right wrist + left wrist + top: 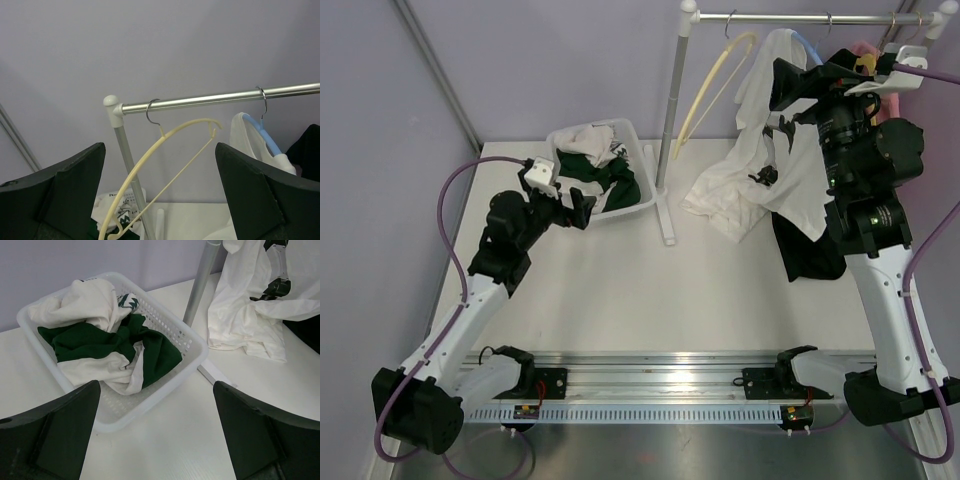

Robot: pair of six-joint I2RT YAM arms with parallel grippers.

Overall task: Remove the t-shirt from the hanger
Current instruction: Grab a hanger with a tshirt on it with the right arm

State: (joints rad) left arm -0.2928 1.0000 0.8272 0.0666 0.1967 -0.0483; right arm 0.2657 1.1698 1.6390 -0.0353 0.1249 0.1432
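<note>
Setting: A white counter [620, 290] stands against a pale lilac wall, with a metal rail [800, 17] running across the back right corner.
T-shirt: The white t-shirt [745, 180] hangs off the blue hanger [267, 137] on that rail. Its lower half spills in folds onto the counter beside the upright post.
Right claw: Your right claw [160, 200] is raised to rail height with its fingers spread wide and nothing between them.
Direction: In the right wrist view, the t-shirt and its hanger sit to the right of the claw's centre line. The empty cream hanger [192, 121] lies almost dead ahead.
Hanger axis: The blue hanger slopes down and to the right from its hook, and you see it close to end-on.
Left claw: Your left claw [157, 435] is well above the counter, facing the laundry basket [200, 347]. Its fingers are also wide apart and hold nothing.
Nearer arm: The right arm is clearly nearer; the left arm is well apart from the rail.
Judgement: You will likely need to swing the right claw rightward, past the cream hanger, before closing on cloth at the shoulder.
</note>
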